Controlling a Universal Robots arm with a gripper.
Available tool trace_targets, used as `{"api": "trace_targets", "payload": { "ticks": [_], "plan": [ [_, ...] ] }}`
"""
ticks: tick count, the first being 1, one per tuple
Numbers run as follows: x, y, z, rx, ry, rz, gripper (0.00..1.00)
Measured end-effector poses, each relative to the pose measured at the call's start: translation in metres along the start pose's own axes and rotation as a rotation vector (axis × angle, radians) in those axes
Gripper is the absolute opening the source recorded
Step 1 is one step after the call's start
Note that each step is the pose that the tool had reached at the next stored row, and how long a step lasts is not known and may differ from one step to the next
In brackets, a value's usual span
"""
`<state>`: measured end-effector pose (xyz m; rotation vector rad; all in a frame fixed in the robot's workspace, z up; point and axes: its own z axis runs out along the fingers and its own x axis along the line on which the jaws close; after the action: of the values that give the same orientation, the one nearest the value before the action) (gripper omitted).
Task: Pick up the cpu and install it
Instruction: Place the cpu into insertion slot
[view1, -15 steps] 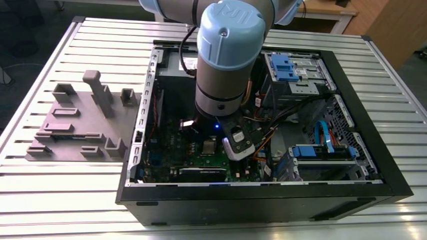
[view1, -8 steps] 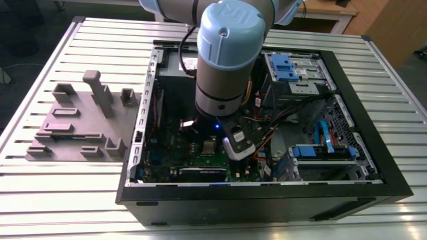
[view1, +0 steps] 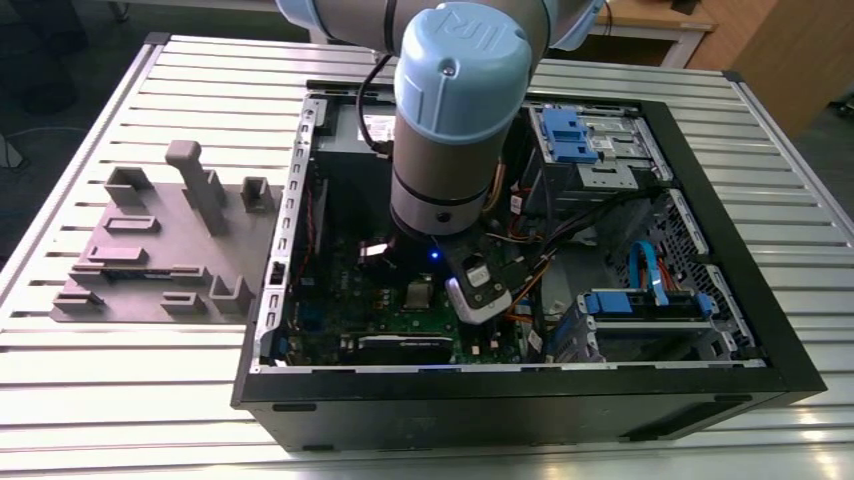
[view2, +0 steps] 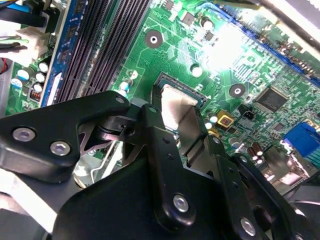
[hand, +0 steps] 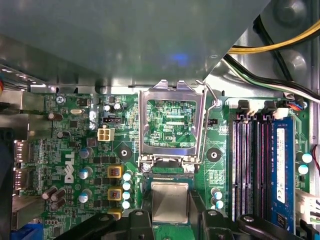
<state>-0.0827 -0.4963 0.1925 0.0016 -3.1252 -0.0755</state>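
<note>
The cpu (hand: 170, 200), a small silver square chip with a pale rim, sits between my gripper's (hand: 170, 216) black fingers (hand: 139, 220), which close on its two sides. It is low over the socket's dark seat (hand: 167, 172) on the green motherboard (hand: 90, 165). The metal socket frame (hand: 172, 125) stands flipped open just beyond it. In the second wrist view the cpu (view2: 175, 106) shows pale between the fingers (view2: 155, 130), over the socket's edge (view2: 182, 89). In the exterior view the gripper (view1: 424, 282) is down inside the open computer case, with the cpu (view1: 419, 293) under it.
The black case wall (view1: 534, 395) rings the motherboard. Memory slots (hand: 250, 160) lie beside the socket, and cables (hand: 270, 55) cross one corner. Blue drive bays (view1: 581, 135) fill the exterior view's right side. A mauve-grey tray (view1: 147, 260) with raised blocks lies on the slatted table (view1: 120, 400).
</note>
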Motion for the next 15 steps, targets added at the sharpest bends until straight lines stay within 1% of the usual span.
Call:
{"api": "trace_targets", "payload": {
  "ticks": [8,9,10,15],
  "plan": [
    [-0.0001,0.0000,0.0001,-0.0003,-0.0004,-0.001,0.39],
    [-0.0001,0.0000,0.0002,-0.0004,0.0000,-0.001,0.40],
    [-0.0001,0.0000,0.0001,-0.0003,0.0000,-0.001,0.46],
    [-0.0001,0.0000,0.0001,-0.0002,0.0000,-0.001,0.46]
  ]
}}
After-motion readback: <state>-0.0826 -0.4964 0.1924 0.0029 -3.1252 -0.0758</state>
